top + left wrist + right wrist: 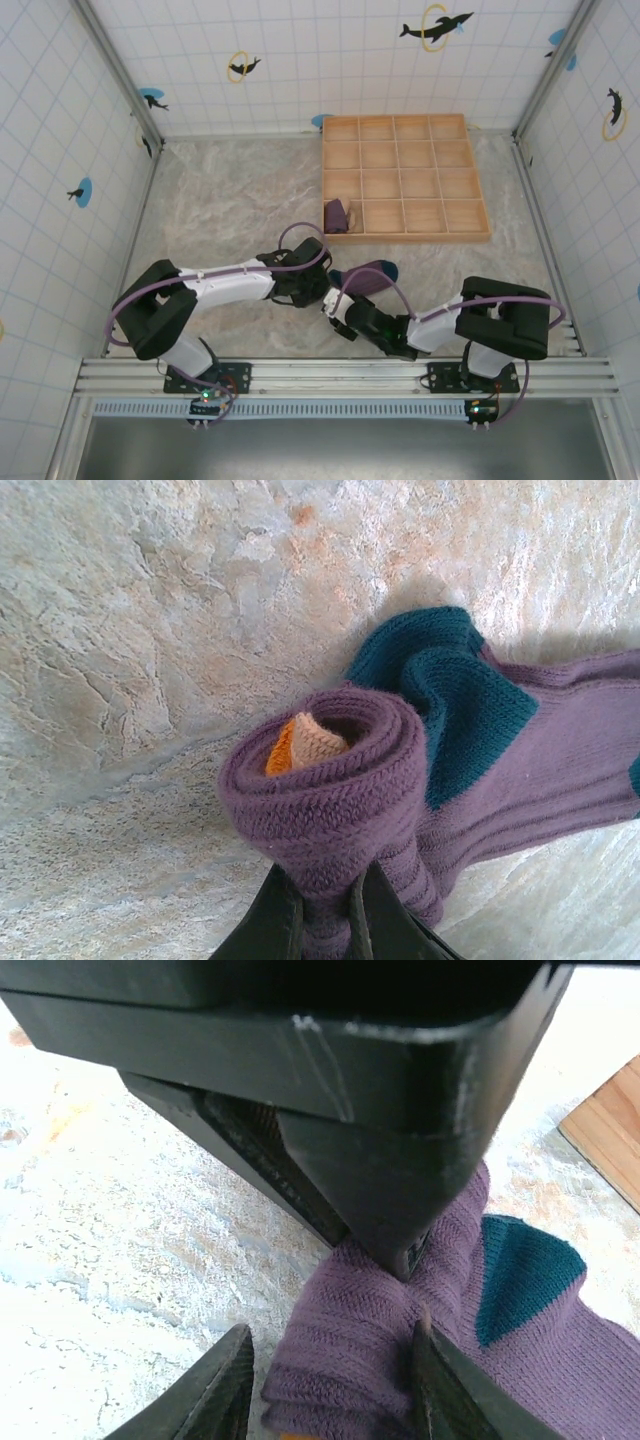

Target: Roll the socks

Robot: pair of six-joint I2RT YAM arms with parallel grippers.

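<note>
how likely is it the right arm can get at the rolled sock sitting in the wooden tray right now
Probably not at once. The right gripper straddles the purple sock that the left gripper pinches. Freed, its way across the table to the rolled sock in the tray looks open.

I count two robot arms, the left arm and the right arm. One wooden tray, sixteen compartments, four by four. One rolled bundle inside it, and one purple sock on the one table.
</note>
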